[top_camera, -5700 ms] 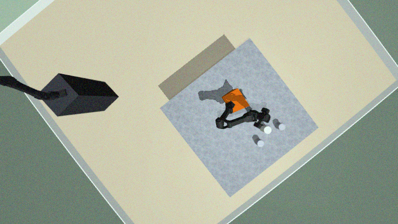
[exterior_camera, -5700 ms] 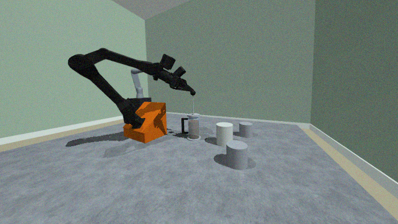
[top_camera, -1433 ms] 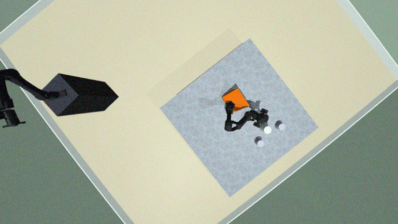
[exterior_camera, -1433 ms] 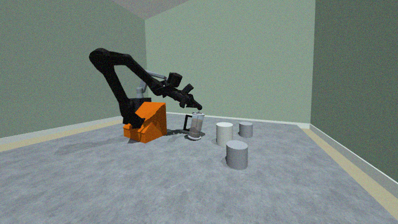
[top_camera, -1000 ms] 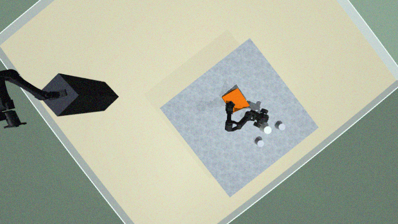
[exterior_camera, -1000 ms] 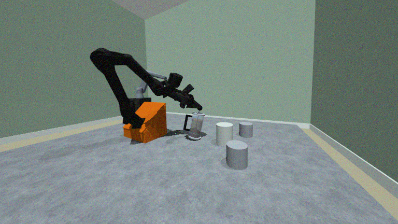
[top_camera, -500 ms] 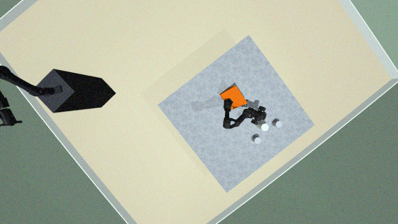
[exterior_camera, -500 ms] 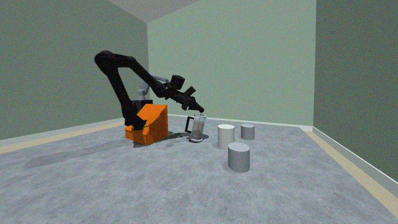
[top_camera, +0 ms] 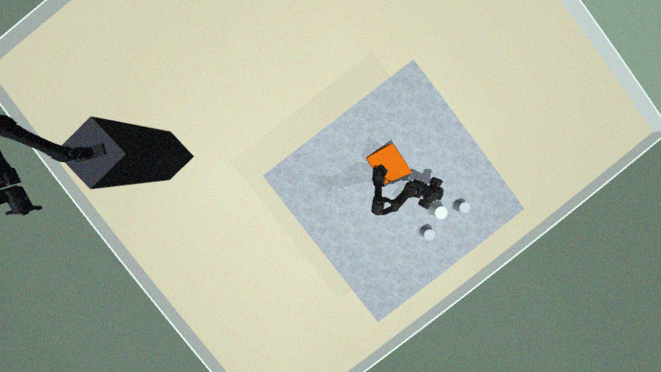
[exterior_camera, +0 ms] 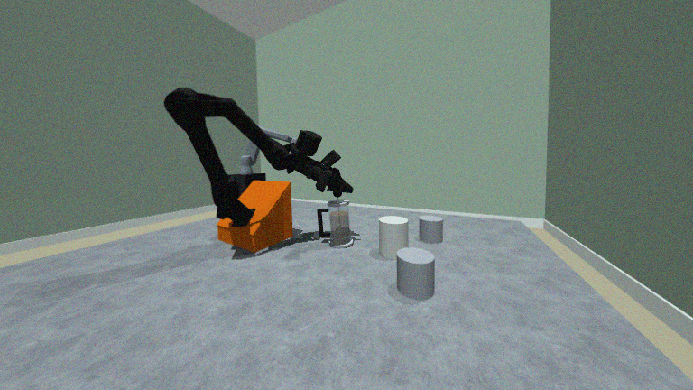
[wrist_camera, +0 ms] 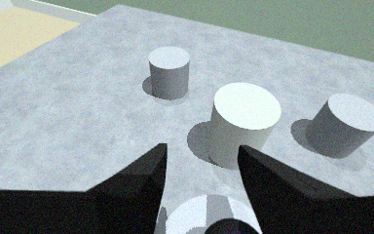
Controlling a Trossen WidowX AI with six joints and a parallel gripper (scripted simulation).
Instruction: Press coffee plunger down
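The coffee press (exterior_camera: 339, 223) is seen upright on the grey bench (exterior_camera: 255, 324), just beside the orange block (exterior_camera: 260, 214), its plunger knob (wrist_camera: 229, 227) sunk low against the lid, so the push is judged complete. The jaws are parted around the knob and nothing is held, the gripper (wrist_camera: 202, 166) being placed directly above it so the press is not disturbed.

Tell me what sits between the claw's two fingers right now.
Nothing is gripped. In the wrist view the claw is open; its gap shows grey bench and part of the white cylinder, with the plunger knob and press lid below it.
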